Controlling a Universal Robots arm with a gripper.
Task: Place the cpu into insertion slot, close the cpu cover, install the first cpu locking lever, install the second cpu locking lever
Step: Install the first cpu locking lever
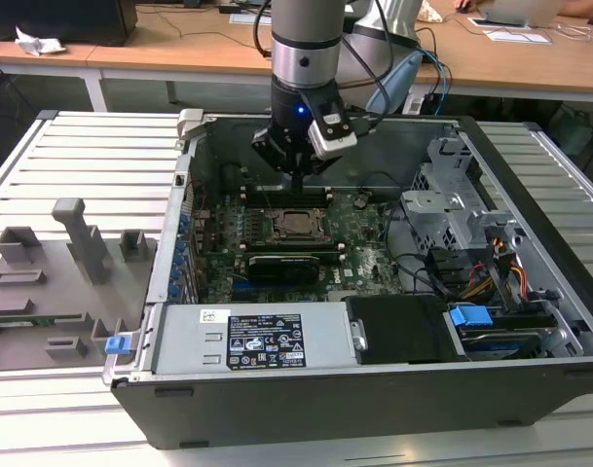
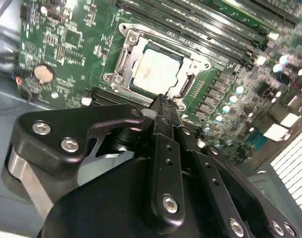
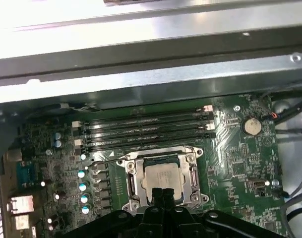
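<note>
My gripper (image 1: 298, 175) hangs over the open computer case at the centre of the exterior view. Its fingers are pressed together on nothing, and the tips sit just above the socket (image 1: 277, 226). The chip (image 2: 153, 72) lies flat in the socket, and the metal frame (image 2: 122, 62) appears folded down around it. Whether either lever is latched I cannot tell. I judge the work to be at the frame-and-lever stage. Done well, it means a straight, slow descent, with the closed tips touching only metal, never the chip's pale top. The memory slots (image 3: 146, 129) crowd one side of the socket and a black card (image 1: 291, 263) lies near the other, so sideways room is tight. The case wall (image 1: 194, 195) on the exterior view's left and the drive cage (image 1: 452, 195) on its right stand well apart from me. The space above is open.
</note>
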